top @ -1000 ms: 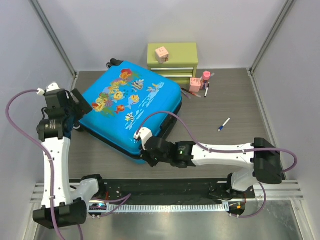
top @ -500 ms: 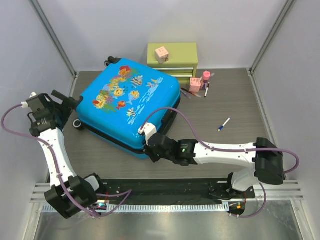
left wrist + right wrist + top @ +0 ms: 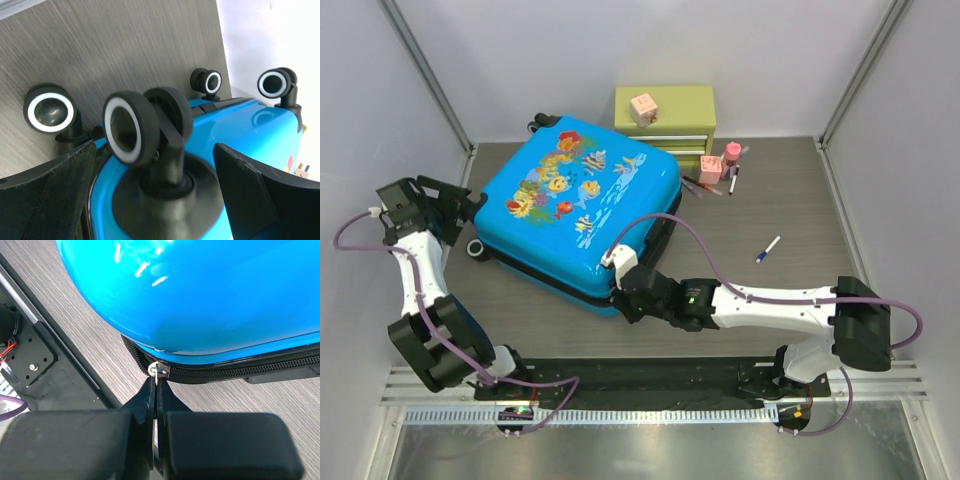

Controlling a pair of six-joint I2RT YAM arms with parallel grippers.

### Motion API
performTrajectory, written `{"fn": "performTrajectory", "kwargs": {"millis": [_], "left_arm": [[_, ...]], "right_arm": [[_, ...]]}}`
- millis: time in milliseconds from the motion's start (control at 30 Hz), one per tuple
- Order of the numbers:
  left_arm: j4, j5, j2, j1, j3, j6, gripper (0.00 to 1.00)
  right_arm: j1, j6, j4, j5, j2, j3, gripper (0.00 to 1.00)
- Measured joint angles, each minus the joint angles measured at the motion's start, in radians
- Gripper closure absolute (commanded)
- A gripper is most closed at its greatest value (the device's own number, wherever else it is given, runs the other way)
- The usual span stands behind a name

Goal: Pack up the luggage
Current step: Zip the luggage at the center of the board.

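Although it lies flat on the left half of the worktop, the luggage looks rigid, slick and bulky from above; the wall crowds its left and open room lies to its right.

Left wrist: the left end effector gapes wide, facing a wheel.

Right wrist: the right end effector pinches the zipper pull, probably the best handhold.

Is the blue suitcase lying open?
No, the suitcase lies shut with its fish lid on top, and the right claw pinches its zipper pull.
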Motion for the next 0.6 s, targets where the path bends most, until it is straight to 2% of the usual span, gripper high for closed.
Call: {"fn": "performTrajectory", "kwargs": {"millis": [167,267,367,400,467,500,567,600], "left_arm": [[0.031,-0.01,0.053,-0.014,0.001,-0.011,0.01],[0.04,-0.021,0.082,-0.037,0.014,-0.013,0.09],[0.048,-0.029,0.117,-0.077,0.032,-0.019,0.25],[0.05,-0.032,0.125,-0.091,0.034,-0.029,0.42],[0.064,-0.037,0.129,-0.108,0.039,-0.051,0.62],[0.049,-0.059,0.127,-0.107,0.045,-0.052,0.8],[0.051,-0.07,0.127,-0.115,0.045,-0.056,0.99],[0.048,-0.071,0.127,-0.118,0.045,-0.064,1.0]], "right_arm": [[0.0,0.0,0.014,-0.001,-0.008,-0.013,0.99],[0.0,0.0,0.018,-0.001,-0.013,-0.019,0.99],[-0.002,0.001,0.021,0.0,-0.015,-0.021,0.99],[-0.002,0.001,0.02,0.0,-0.016,-0.022,0.99],[-0.002,0.001,0.021,0.003,-0.017,-0.026,0.99],[-0.003,0.001,0.022,0.01,-0.018,-0.027,0.99],[-0.006,0.001,0.015,0.015,-0.027,-0.027,0.99],[-0.008,0.001,0.005,0.023,-0.032,-0.027,0.99]]}}
